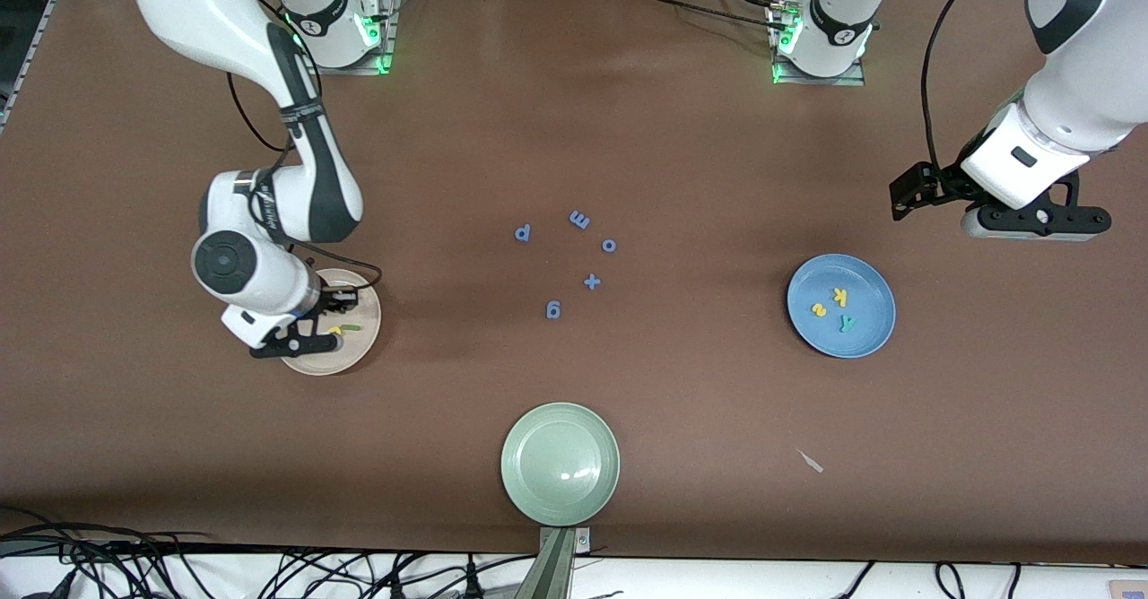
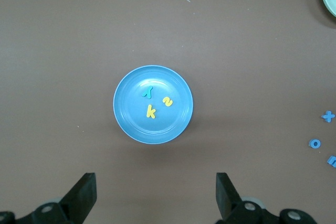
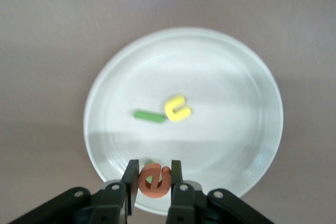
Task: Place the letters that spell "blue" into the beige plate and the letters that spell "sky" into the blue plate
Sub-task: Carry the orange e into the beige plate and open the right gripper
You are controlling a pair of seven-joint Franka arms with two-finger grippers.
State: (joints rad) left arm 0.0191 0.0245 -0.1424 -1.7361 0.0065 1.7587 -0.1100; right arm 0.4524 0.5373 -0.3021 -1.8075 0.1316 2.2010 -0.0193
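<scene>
My right gripper (image 3: pixel 154 179) hangs low over the beige plate (image 3: pixel 236 77), shut on the orange e (image 3: pixel 155 181), which lies flat between its fingers. On that plate lie the green l (image 3: pixel 148 116) and the yellow u (image 3: pixel 178 108). A bit of dark green, perhaps the b (image 3: pixel 151 164), peeks from under the e. The front view shows the same gripper (image 1: pixel 325 341) over the beige plate (image 1: pixel 359 299). In the blue plate (image 2: pixel 131 124) lie the teal y (image 2: pixel 148 93), yellow s (image 2: pixel 167 102) and yellow k (image 2: pixel 151 112). My left gripper (image 2: pixel 156 198) waits open in the air beside the blue plate (image 1: pixel 861 339).
Several blue letters lie mid-table: p (image 1: pixel 523 233), m (image 1: pixel 579 219), o (image 1: pixel 609 245), x (image 1: pixel 591 282), g (image 1: pixel 553 310). A pale green plate (image 1: pixel 560 500) sits nearest the front camera. A small pale scrap (image 1: pixel 812 462) lies between it and the blue plate.
</scene>
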